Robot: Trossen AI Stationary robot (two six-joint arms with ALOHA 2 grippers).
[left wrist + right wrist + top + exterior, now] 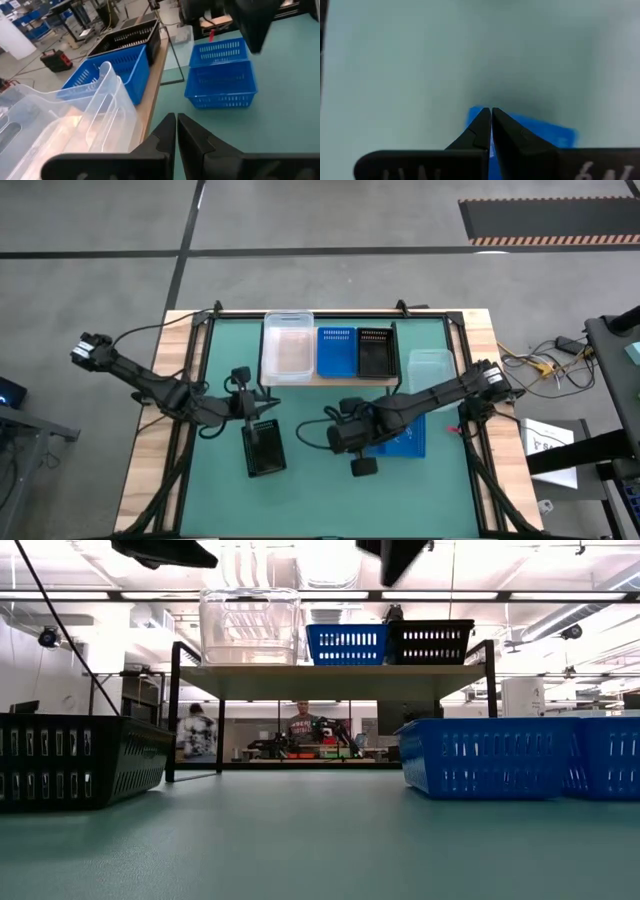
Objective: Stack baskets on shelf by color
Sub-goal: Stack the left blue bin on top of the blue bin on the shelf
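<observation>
A clear tub, a blue basket [336, 351] and a black basket [374, 352] sit empty on my shelf [330, 379]. No writing I can read. Left gripper [176, 131] and right gripper [491, 122] both pinched closed, holding nothing

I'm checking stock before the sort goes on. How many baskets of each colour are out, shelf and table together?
Clear see-through plastic tubs: 2, one on the shelf, one on the table
Blue perforated plastic baskets: 3, one on the shelf, two on the table
Black mesh baskets: 2, one on the shelf, one on the table
Total: 7, unless tubs are nested unseen.
</observation>
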